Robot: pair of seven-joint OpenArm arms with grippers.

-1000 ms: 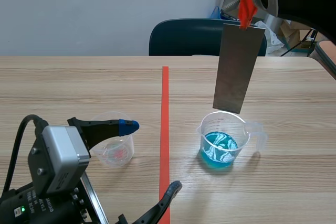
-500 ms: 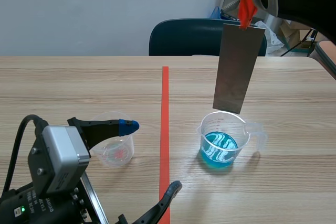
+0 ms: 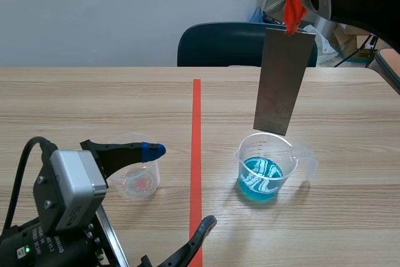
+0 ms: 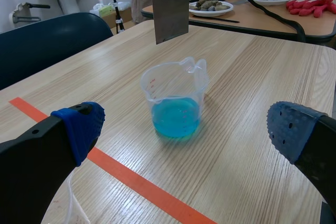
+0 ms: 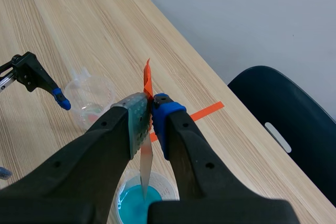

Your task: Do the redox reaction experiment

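Two pads of your right gripper (image 5: 148, 109) stay clamped on the metal strip (image 3: 284, 79), unmoved this past second and hanging just above the beaker of blue solution (image 3: 265, 167), so dipping remains ahead, while your left gripper (image 3: 181, 186) waits wide open.

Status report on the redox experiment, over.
Right gripper shut on metal strip, hanging over blue-liquid beaker, not dipped. Left gripper open, low beside small clear cup. Nothing between strip and beaker.
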